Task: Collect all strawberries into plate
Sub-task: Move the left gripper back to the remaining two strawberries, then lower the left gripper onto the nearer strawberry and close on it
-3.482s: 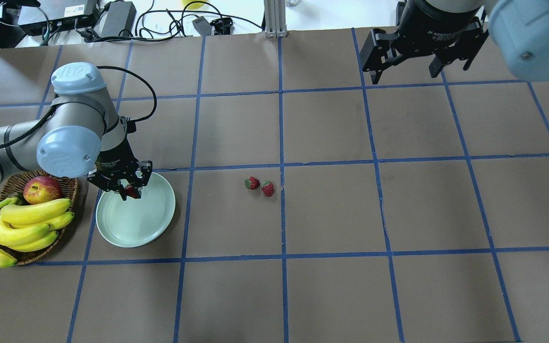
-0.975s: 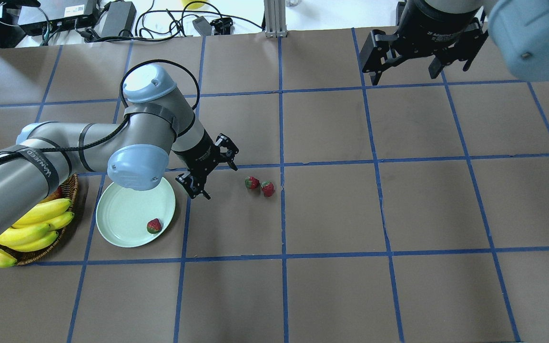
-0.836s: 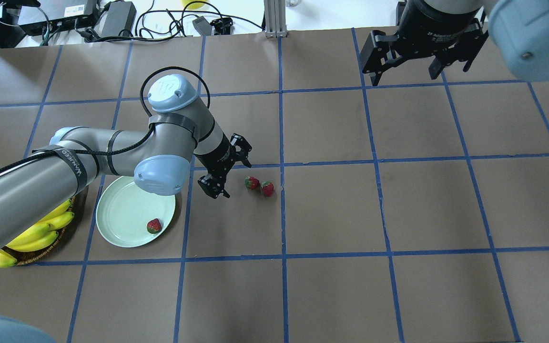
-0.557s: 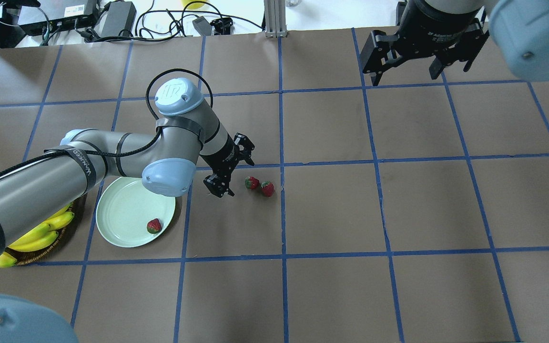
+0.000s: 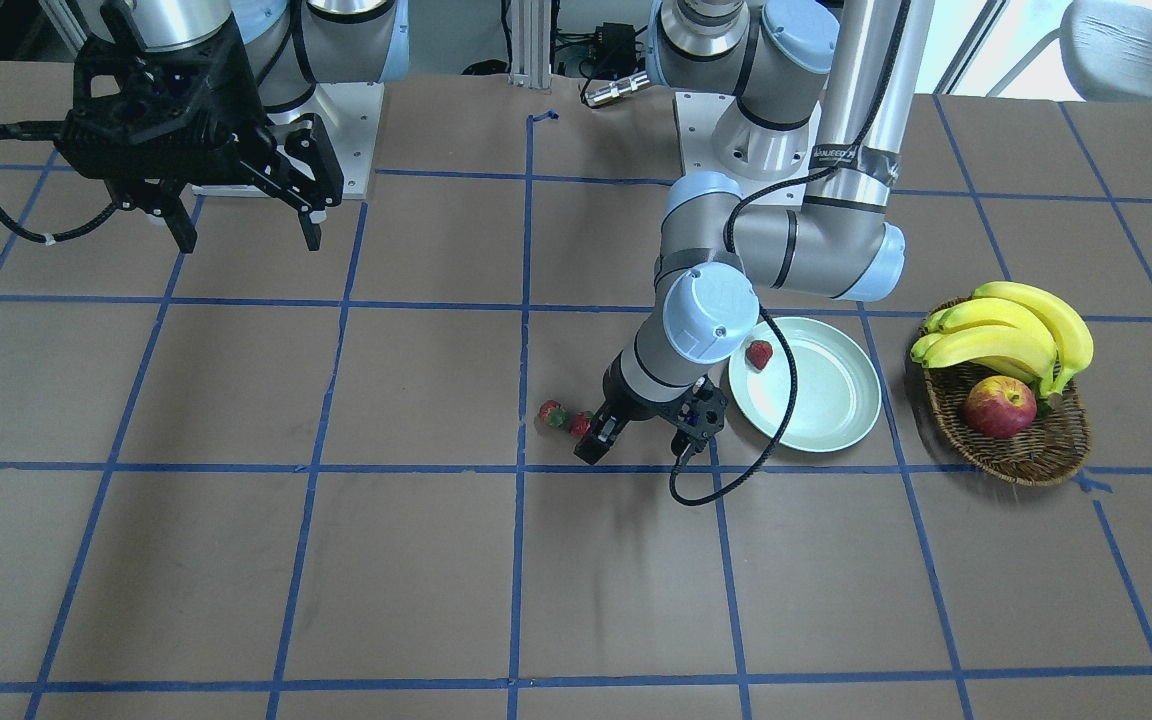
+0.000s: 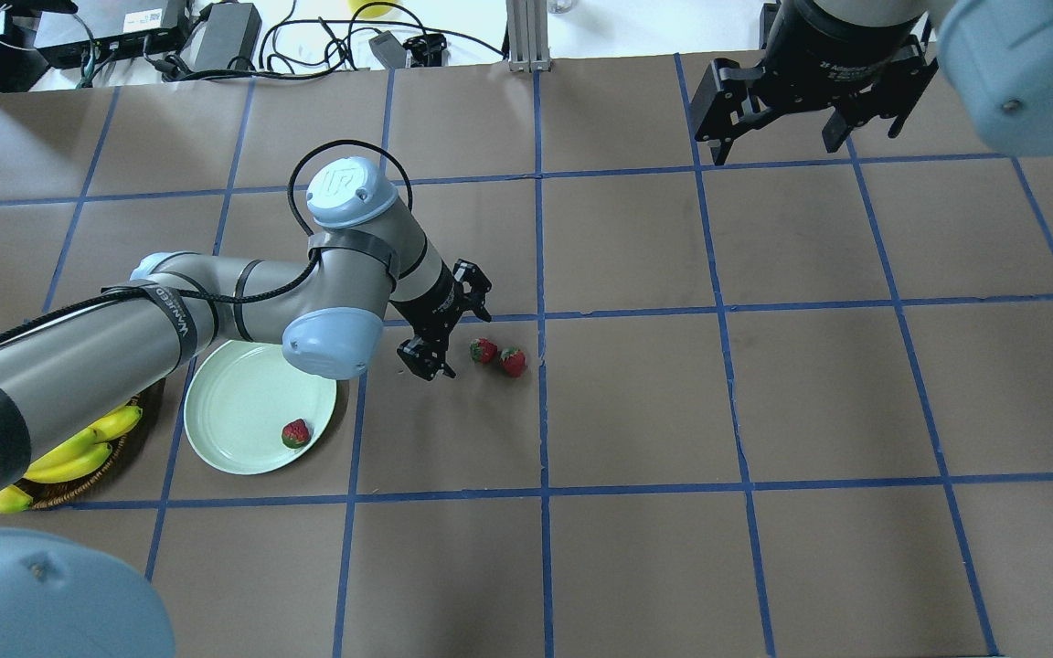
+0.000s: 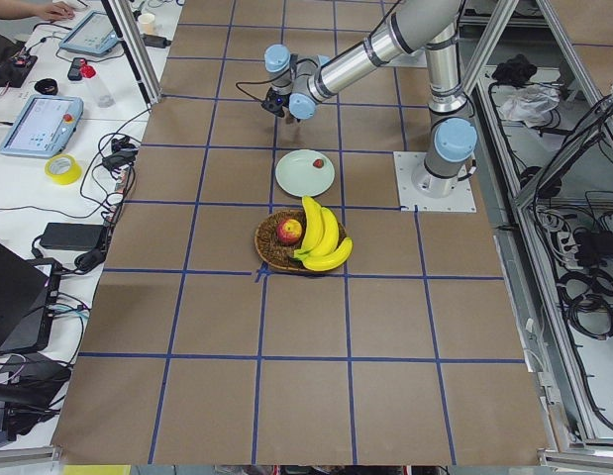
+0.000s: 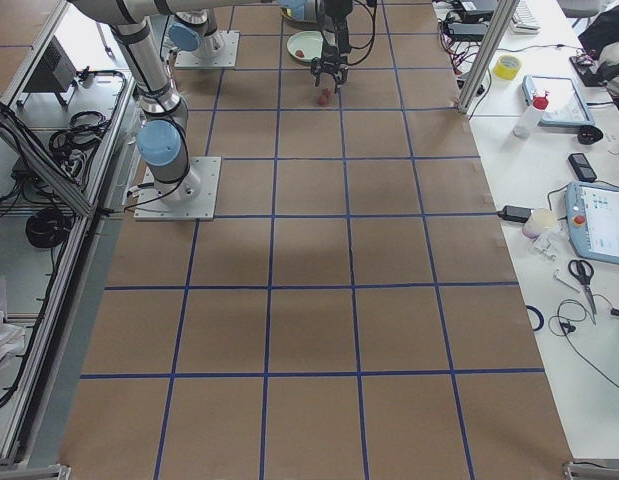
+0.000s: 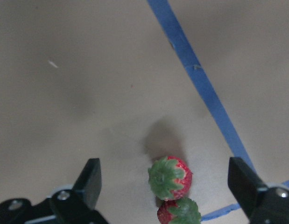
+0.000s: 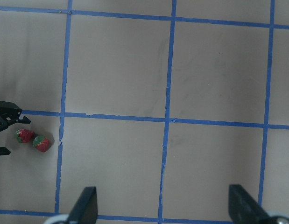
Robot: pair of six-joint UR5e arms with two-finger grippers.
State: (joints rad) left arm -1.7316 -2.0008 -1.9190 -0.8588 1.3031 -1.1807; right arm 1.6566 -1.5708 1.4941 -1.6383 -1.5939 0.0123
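Bare brown tabletop (image 6: 636, 402) lies ahead of the left gripper (image 6: 468, 345), its jaws spread wide. The mint plate (image 6: 234, 402) sits behind it, holding 1 strawberry (image 6: 295, 433). The right gripper (image 6: 775, 146) hangs open, well apart. 2 red, green-capped strawberries (image 9: 170, 177) lie side by side between the left gripper's jaws, beside blue tape.

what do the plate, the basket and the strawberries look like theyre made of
Plate: glossy pale mint, smooth with soft highlights; glazed ceramic or hard plastic, cannot tell which. Basket: brown woven wicker, matte, weave visible. Strawberries: uniform matte red with stiff green caps; probably plastic or foam replicas.
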